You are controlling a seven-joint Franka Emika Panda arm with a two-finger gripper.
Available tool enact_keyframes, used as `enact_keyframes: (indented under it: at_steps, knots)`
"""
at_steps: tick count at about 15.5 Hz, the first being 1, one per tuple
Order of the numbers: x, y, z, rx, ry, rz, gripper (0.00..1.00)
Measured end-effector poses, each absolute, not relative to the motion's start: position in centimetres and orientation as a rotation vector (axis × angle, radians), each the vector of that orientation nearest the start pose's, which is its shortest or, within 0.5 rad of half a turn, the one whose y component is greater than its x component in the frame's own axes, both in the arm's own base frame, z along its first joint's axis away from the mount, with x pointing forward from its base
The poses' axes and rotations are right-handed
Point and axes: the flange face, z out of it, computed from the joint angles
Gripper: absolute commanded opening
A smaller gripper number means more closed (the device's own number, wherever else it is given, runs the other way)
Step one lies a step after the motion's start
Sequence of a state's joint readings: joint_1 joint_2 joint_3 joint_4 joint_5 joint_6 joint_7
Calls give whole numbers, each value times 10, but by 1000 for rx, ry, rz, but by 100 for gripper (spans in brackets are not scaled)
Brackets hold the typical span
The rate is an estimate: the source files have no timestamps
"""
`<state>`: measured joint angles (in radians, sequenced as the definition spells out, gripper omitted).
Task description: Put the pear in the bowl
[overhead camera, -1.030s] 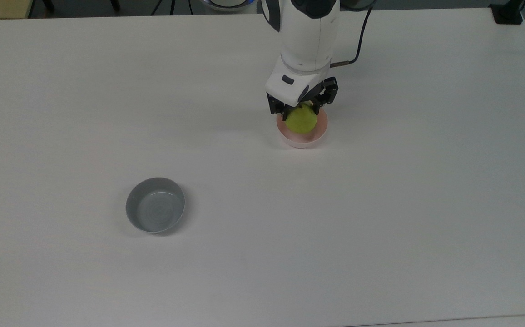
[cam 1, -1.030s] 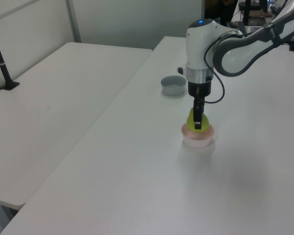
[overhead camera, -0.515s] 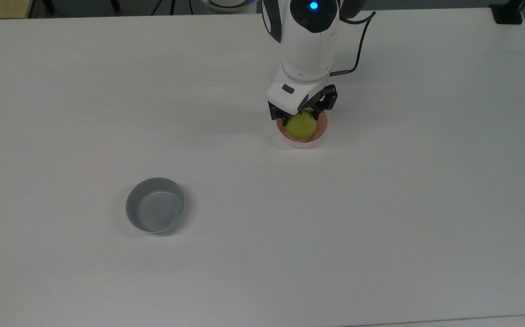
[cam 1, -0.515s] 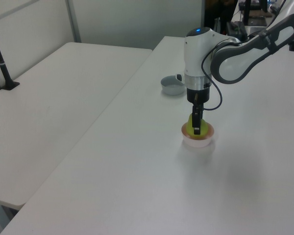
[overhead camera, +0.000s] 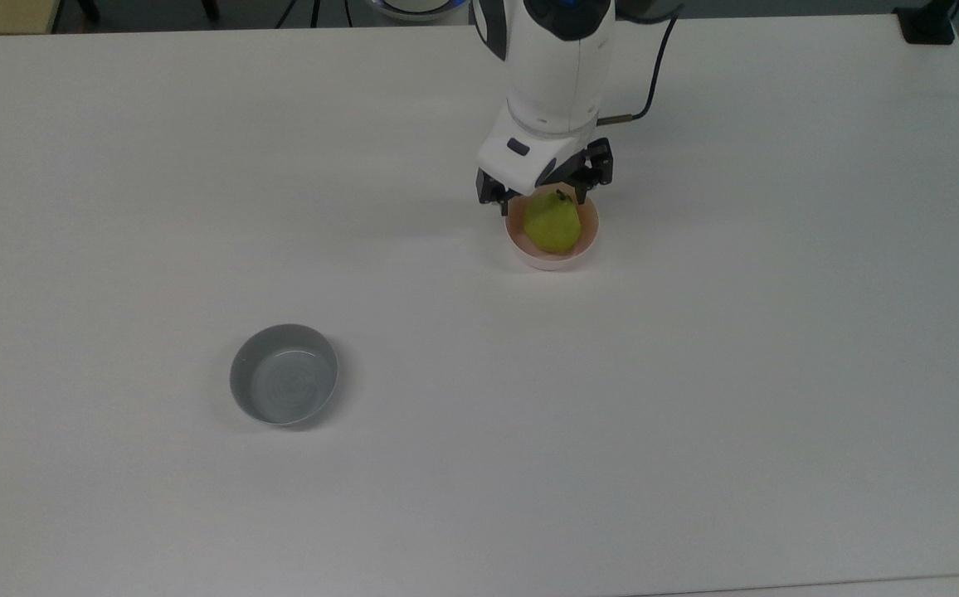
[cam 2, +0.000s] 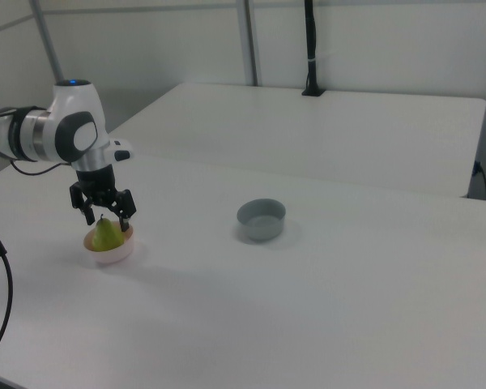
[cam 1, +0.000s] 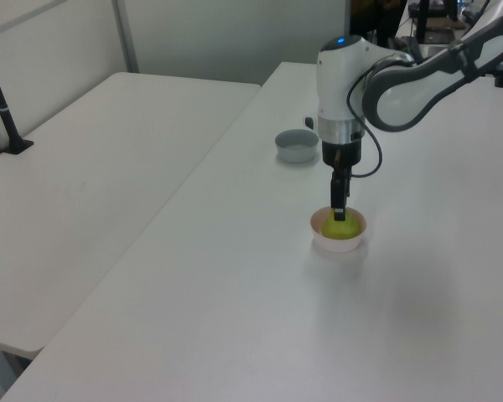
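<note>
Yellow-green pear (overhead camera: 552,226) in pink bowl (overhead camera: 529,251), just below gripper (overhead camera: 542,192), fingers spread apart

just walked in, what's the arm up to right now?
The Panda arm is dropping off the pear. The pear sits upright inside the pink bowl, stem up. The gripper is open just above it, fingers spread either side of the pear's top and apart from it in the right view. A grey bowl stands empty elsewhere on the white table. Placement looks done; the arm just needs to clear.
</note>
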<state>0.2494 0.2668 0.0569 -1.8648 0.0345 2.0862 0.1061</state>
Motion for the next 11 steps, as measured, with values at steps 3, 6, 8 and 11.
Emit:
enact_keyframes:
  at_steps: [3, 6, 8, 11]
  knots:
    - [586, 172, 405, -3109, -249, 103, 100]
    - [587, 151, 445, -3124, -203, 77, 100]
    - [585, 134, 469, -3126, -160, 48, 100]
    - [580, 98, 502, -3129, -71, 0, 100]
